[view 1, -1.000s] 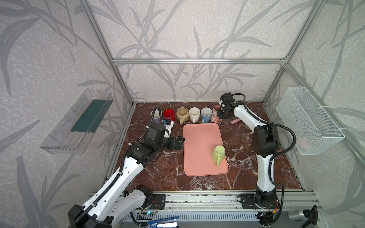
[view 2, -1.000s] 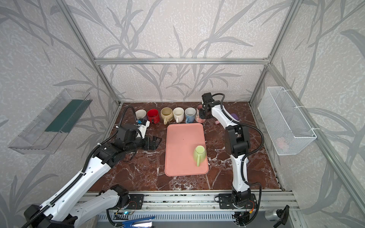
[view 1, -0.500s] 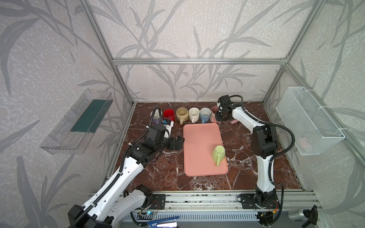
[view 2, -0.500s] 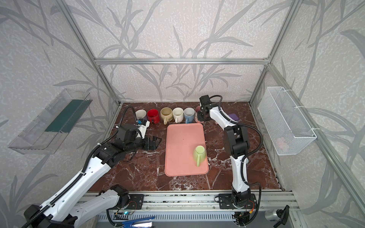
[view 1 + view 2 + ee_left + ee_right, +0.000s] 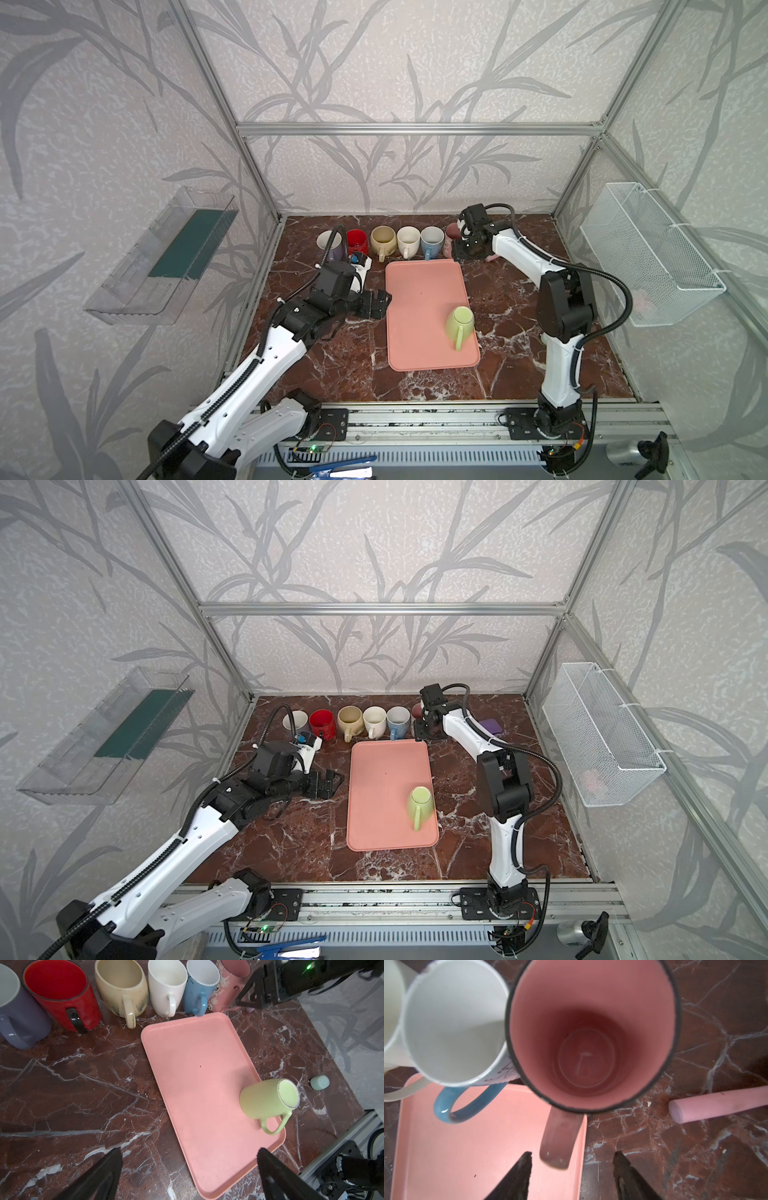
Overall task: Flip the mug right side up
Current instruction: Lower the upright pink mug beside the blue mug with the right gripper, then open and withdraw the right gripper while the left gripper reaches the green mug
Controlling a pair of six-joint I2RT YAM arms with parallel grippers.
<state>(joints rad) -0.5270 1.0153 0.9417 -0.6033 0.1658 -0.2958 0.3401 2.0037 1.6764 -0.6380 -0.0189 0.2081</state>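
A light green mug [image 5: 459,322] [image 5: 420,803] [image 5: 268,1099] stands upside down at the near right of the pink tray [image 5: 415,311] [image 5: 197,1084], its handle towards the front. A pink mug [image 5: 591,1032] [image 5: 230,980] stands upright at the right end of the back row, by the tray's far corner. My right gripper [image 5: 572,1154] [image 5: 465,251] hangs open over that mug's handle [image 5: 558,1140], which lies between the jaws with a gap on each side. My left gripper [image 5: 190,1151] [image 5: 380,301] is open and empty at the tray's left edge.
Lavender [image 5: 14,1007], red [image 5: 62,995], beige [image 5: 122,987], white [image 5: 166,987] and blue [image 5: 199,989] mugs line the back, mouths up. A pink stick [image 5: 716,1103] and a purple object [image 5: 490,726] lie back right. A small mint object [image 5: 320,1082] lies right of the tray. A wire basket [image 5: 648,253] hangs on the right wall.
My right gripper has opened and let go of the pink mug's handle, shifting slightly towards the front. The left arm and the green mug have not moved.
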